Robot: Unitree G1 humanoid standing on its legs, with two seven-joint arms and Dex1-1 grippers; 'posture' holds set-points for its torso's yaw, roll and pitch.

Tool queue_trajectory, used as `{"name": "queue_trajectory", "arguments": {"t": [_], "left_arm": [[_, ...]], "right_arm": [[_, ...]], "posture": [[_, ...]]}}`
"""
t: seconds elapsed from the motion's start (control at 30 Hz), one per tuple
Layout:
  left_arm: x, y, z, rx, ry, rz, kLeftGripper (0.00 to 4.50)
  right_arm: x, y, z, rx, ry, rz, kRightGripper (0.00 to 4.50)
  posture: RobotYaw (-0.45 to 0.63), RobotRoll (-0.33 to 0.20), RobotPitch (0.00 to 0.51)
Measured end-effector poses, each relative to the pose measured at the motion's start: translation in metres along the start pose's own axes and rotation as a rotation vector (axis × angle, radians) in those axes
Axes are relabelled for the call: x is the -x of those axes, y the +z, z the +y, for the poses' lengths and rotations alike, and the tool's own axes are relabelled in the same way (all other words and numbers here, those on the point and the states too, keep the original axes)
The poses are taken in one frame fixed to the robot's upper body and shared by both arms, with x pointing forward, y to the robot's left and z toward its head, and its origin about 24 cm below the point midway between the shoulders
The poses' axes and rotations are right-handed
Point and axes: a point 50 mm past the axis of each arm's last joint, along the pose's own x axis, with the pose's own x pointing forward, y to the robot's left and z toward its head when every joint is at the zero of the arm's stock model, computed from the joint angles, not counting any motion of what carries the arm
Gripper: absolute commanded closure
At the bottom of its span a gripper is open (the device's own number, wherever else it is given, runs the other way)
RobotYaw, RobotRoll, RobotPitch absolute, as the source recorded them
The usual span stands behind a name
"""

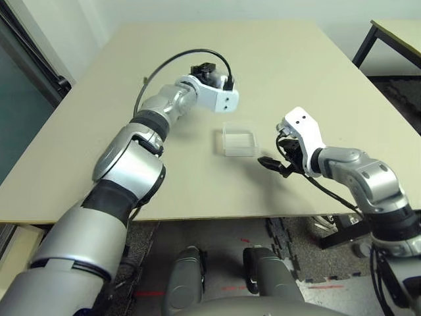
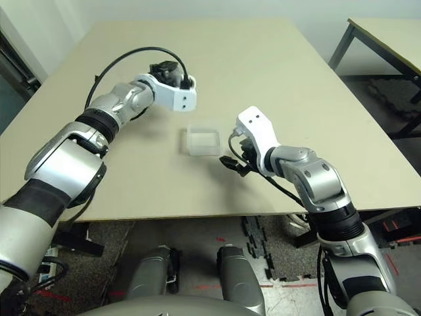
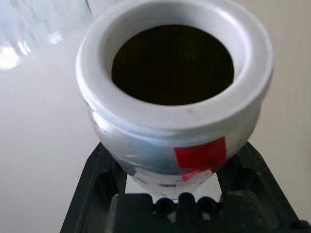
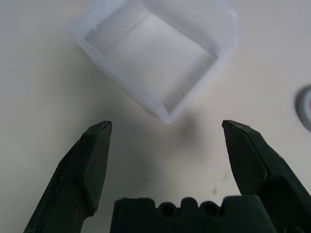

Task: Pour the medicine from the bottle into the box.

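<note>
Bottle point(image 3: 172, 92) clamped in left fingers point(image 3: 97, 179), mouth open, raised beside box point(image 1: 238, 139) | box on counter point(image 1: 276, 59), light, slides easily | right fingers point(image 4: 97, 160) apart, empty, near box | grip low on bottle's body

No readable text; bottle point(image 3: 175, 121) label red patch only.

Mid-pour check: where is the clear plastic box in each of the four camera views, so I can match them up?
Left eye view: the shallow clear plastic box sits at picture centre on the tan table.
Right eye view: just left of centre.
Left wrist view: a blurred clear corner at the top left, behind the silvery-grey bottle.
Right wrist view: upper middle, beyond the open right gripper.
Shared landmark: the table surface under the box.
</note>
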Motion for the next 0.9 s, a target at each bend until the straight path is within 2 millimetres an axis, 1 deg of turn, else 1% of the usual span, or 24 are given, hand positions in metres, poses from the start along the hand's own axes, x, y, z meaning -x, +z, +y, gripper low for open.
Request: {"name": "queue_trajectory", "arguments": {"t": [0.13,0.27,0.33,0.5,0.73,0.9], "left_arm": [[-0.002,0.004,0.008,-0.254,0.028,-0.036,1.78],[-0.005,0.014,0.006,-0.404,0.047,-0.091,1.78],[-0.006,0.021,0.006,-0.443,0.057,-0.118,1.78],[-0.008,0.028,0.007,-0.469,0.075,-0.144,1.78],[-0.009,0.030,0.006,-0.497,0.077,-0.154,1.78],[-0.009,0.033,0.004,-0.597,0.088,-0.167,1.78]], "right_arm": [[-0.006,0.005,0.004,-0.005,0.013,-0.022,0.00],[-0.011,0.008,0.005,-0.008,0.015,-0.033,0.00],[-0.012,0.009,0.006,-0.007,0.017,-0.039,0.00],[-0.015,0.011,0.007,-0.011,0.016,-0.048,0.00],[-0.017,0.009,0.005,-0.019,0.012,-0.045,0.00],[-0.018,0.009,0.005,-0.022,0.011,-0.045,0.00]], "posture": [[-0.03,0.000,0.086],[-0.02,0.000,0.085],[-0.03,0.000,0.085],[-0.04,0.000,0.083],[-0.03,0.000,0.083],[-0.03,0.000,0.084]]}}
